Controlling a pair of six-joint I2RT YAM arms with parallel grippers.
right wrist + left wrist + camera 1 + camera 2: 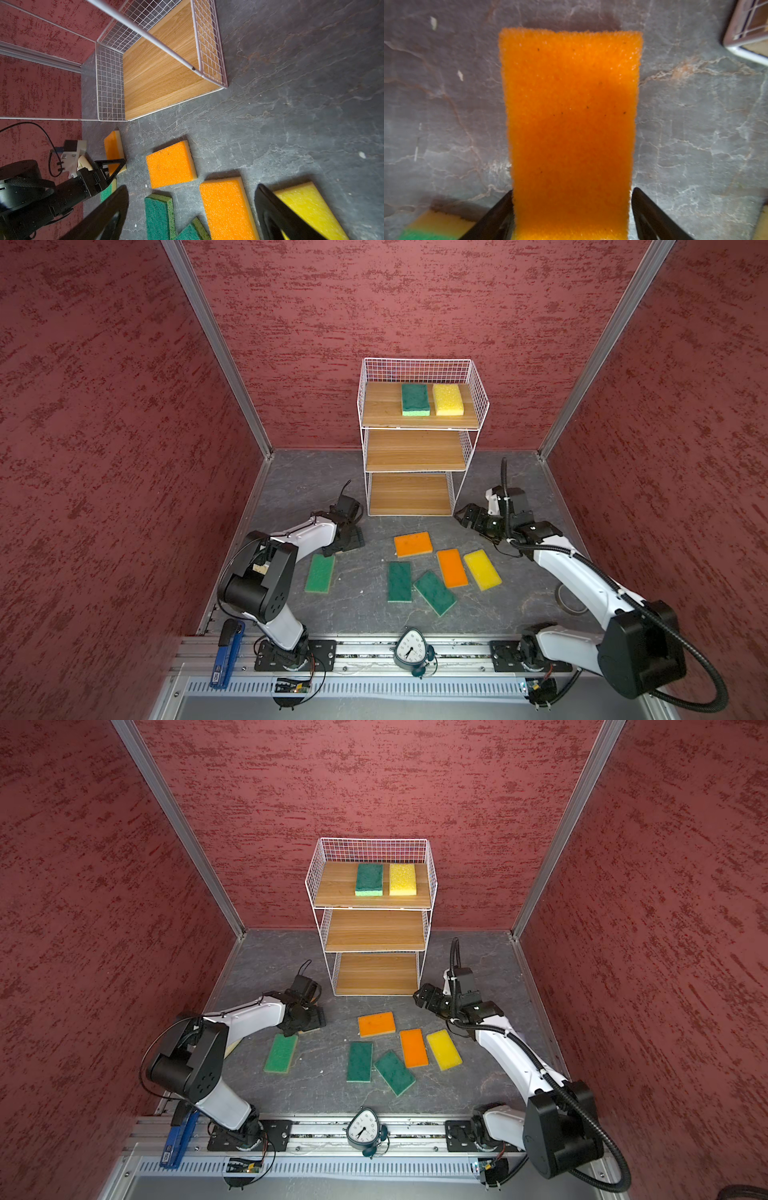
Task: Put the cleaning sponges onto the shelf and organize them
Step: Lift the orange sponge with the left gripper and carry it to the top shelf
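Observation:
My left gripper (pixel 573 190) is down at the floor left of the shelf (pixel 415 450), open, its jaws straddling one end of an orange sponge (pixel 571 104); one finger touches it and a sliver of floor shows beside the other. My right gripper (pixel 191 188) hangs open and empty by the shelf's lower right corner. A green sponge (pixel 415 399) and a yellow sponge (pixel 448 399) lie on the top board. On the floor lie two more orange sponges (pixel 413 544) (pixel 452 568), a yellow one (pixel 482 569) and three green ones (pixel 320 573) (pixel 399 581) (pixel 434 593).
A clock (pixel 409 651) stands on the front rail, with a blue tool (pixel 226 655) at the rail's left end. A tape roll (pixel 569 599) lies under the right arm. A cream object (pixel 232 1048) is mostly hidden beneath the left arm. Red walls close in three sides.

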